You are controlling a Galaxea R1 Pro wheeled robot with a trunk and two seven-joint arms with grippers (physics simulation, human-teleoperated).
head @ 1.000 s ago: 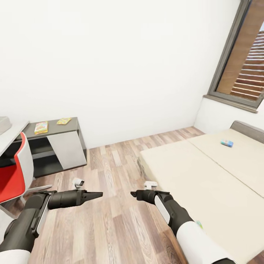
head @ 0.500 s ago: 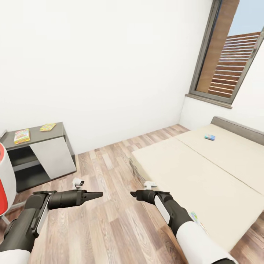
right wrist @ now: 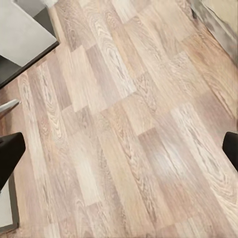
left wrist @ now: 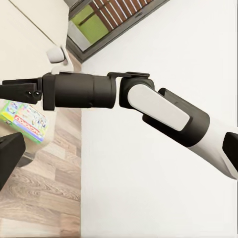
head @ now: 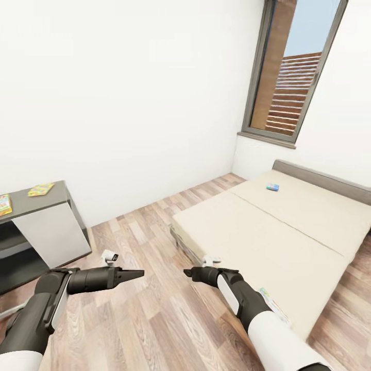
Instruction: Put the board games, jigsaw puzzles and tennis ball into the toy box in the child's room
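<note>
A small blue board game (head: pixel 272 187) lies far back on the beige bed (head: pixel 288 232). A second, colourful board game (head: pixel 270 301) lies at the bed's near edge, partly hidden by my right forearm; the left wrist view has it too (left wrist: pixel 23 120). On the grey table (head: pixel 36 211) at the left are a yellow flat box (head: pixel 40 189) and a colourful box (head: pixel 4 204) cut off by the frame edge. The toy box and the tennis ball are out of view. My left gripper (head: pixel 138 273) and right gripper (head: pixel 186 271) hover over the floor, both open and empty.
Wood floor (head: pixel 149 309) runs between the table and the bed. A white wall stands ahead, and a tall window (head: pixel 291 77) is set above the head of the bed. The bed's near corner (head: pixel 178 234) lies just beyond my right gripper.
The whole view has swung to the right: the table and red chair slid off to the left, and the bed and window came toward the centre. Both arms keep the same pose.
</note>
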